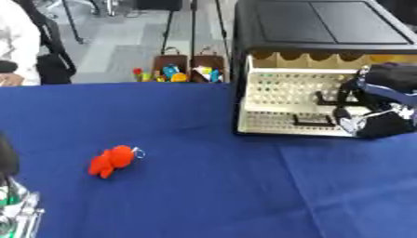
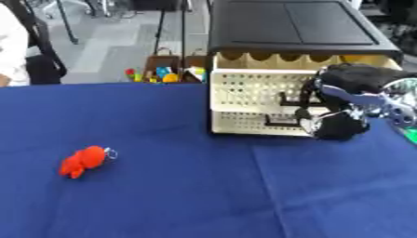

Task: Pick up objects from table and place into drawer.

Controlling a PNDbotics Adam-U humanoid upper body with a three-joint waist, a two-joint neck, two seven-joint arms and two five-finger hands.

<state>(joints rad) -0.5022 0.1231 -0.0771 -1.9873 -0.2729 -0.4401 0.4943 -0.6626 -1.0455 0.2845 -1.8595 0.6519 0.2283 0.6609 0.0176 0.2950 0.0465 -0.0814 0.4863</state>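
A small red plush toy (image 1: 112,161) with a metal ring lies on the blue tablecloth (image 1: 211,195), left of centre and on its own. The cream drawer unit (image 1: 293,104) with a black top stands at the back right, its perforated drawer fronts facing me. My right hand (image 2: 340,118) is black and hangs against the right part of the drawer fronts, near the lower drawer's handle (image 2: 281,122). Its fingers are nearly closed. My left hand (image 1: 8,160) shows only as a dark shape at the lower left edge, above a silver wrist part (image 1: 18,211), well away from the toy.
Behind the table's far edge stand two brown bags (image 1: 189,65) filled with colourful items. A person in white (image 1: 16,42) is at the far left, not touching anything. Bare blue cloth runs between the toy and the drawer unit.
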